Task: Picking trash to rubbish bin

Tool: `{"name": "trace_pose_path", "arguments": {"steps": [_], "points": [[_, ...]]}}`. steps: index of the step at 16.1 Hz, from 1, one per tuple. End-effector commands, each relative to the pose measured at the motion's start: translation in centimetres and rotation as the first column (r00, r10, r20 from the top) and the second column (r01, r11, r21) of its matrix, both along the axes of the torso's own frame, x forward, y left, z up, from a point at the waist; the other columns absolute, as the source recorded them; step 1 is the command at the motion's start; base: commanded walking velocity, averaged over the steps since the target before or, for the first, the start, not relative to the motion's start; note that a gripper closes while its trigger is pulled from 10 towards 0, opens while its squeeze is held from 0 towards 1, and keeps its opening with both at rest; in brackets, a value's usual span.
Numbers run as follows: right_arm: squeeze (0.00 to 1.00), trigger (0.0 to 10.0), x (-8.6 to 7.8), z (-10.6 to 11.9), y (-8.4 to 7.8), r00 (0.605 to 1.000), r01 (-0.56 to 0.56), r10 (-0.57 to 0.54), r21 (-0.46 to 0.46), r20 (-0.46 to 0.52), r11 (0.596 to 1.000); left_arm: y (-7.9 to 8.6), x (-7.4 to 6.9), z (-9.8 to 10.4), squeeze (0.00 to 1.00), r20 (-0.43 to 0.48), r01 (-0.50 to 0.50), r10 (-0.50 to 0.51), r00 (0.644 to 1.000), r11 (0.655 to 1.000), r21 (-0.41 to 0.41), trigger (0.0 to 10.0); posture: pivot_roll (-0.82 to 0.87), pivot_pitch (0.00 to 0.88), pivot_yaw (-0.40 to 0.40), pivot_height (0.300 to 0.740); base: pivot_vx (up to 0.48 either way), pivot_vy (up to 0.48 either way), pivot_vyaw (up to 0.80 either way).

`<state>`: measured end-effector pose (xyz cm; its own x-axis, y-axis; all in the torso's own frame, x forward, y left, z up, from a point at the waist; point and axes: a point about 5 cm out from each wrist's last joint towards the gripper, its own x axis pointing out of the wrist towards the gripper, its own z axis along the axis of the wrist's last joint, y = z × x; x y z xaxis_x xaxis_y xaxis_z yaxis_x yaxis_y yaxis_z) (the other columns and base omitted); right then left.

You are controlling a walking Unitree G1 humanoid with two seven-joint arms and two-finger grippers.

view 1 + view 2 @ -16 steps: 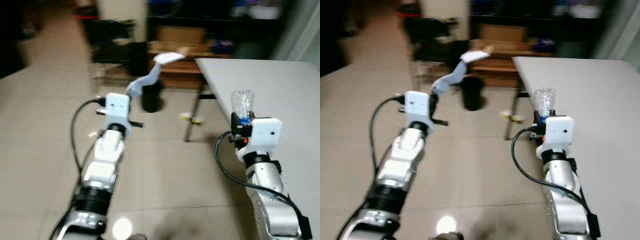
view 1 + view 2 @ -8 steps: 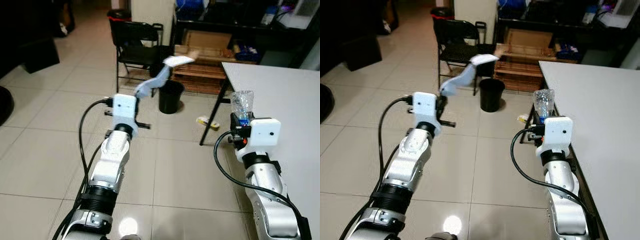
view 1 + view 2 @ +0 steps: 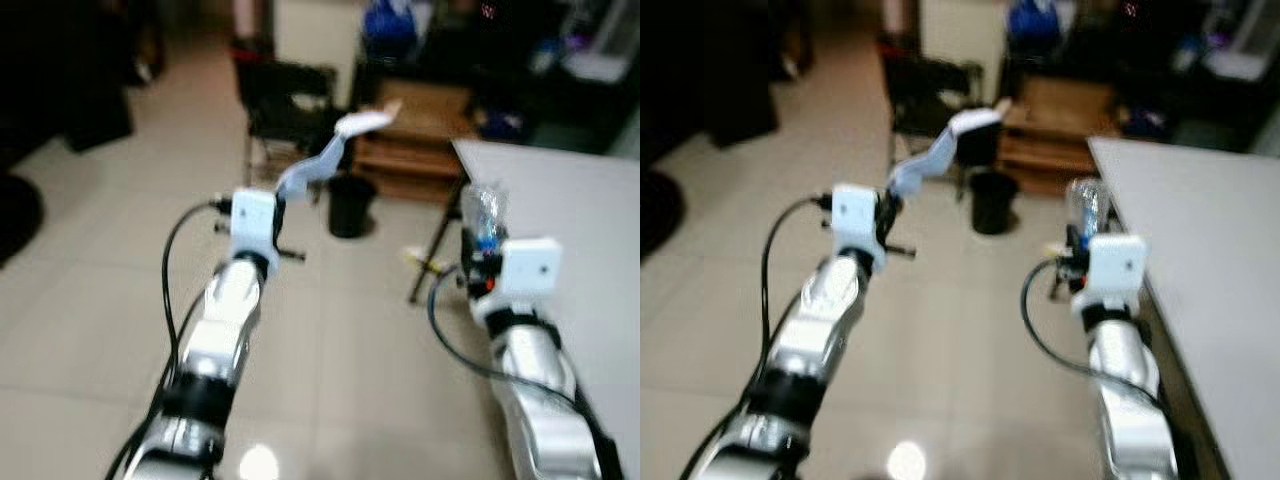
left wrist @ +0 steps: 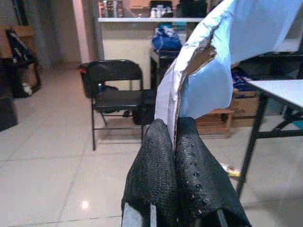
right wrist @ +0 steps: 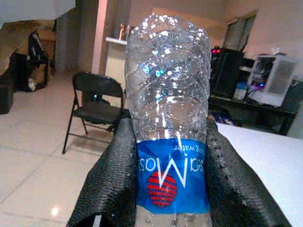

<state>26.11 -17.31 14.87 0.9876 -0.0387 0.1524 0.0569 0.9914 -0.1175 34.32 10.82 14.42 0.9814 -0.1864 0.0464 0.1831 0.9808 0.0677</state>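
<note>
Gone blurry in both eye views compared with half a second back, and shifted a little too, so probably walking or turning toward the black rubbish bin (image 3: 348,205) on the floor ahead. Same hold as before on both bits of trash: left tool (image 4: 173,125) pinched shut on a bent strip of pale blue card (image 4: 246,28), right tool (image 5: 168,125) squeezed around a clear water bottle (image 5: 168,85) with a blue label, beside the white bench (image 3: 570,200). Means carrying is going fine, with nothing dropped in yet. Hard to make out the small yellow thing (image 3: 425,262) by the bench leg. Can't see inside the bin or the bottle's cap end.
</note>
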Motion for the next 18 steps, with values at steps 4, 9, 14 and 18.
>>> {"name": "trace_pose_path", "arguments": {"steps": [4, 9, 14, 18], "points": [[0.00, 10.0, 0.14, 0.25, 0.00, 1.000, 0.002, -0.002, 0.004, 0.008, 1.000, -0.17, 0.28, 0.28, 0.00, -0.005, 0.012, -0.012, 1.000, 1.000, 0.005, 10.0, 0.20, 0.006, -0.056, 0.740, 0.472, 0.000, 0.00], [0.00, 10.0, 0.17, 0.34, -0.03, 1.000, 0.003, -0.003, 0.004, 0.011, 1.000, -0.30, 0.32, 0.23, 0.00, -0.009, 0.014, -0.014, 1.000, 1.000, 0.002, 10.0, 0.20, 0.006, -0.058, 0.740, 0.471, 0.000, 0.00], [0.00, 10.0, 0.21, 0.30, -0.03, 1.000, -0.002, 0.002, 0.000, 0.008, 1.000, -0.48, 0.36, 0.05, 0.00, -0.017, 0.013, -0.013, 1.000, 1.000, 0.001, 10.0, 0.19, 0.004, -0.062, 0.740, 0.461, 0.000, 0.00], [0.00, 10.0, 0.24, 0.34, -0.06, 1.000, -0.001, 0.001, -0.003, 0.008, 1.000, -0.49, 0.41, 0.00, 0.00, -0.021, 0.012, -0.012, 1.000, 1.000, -0.001, 10.0, 0.19, 0.001, -0.064, 0.740, 0.451, 0.000, 0.00]]}}
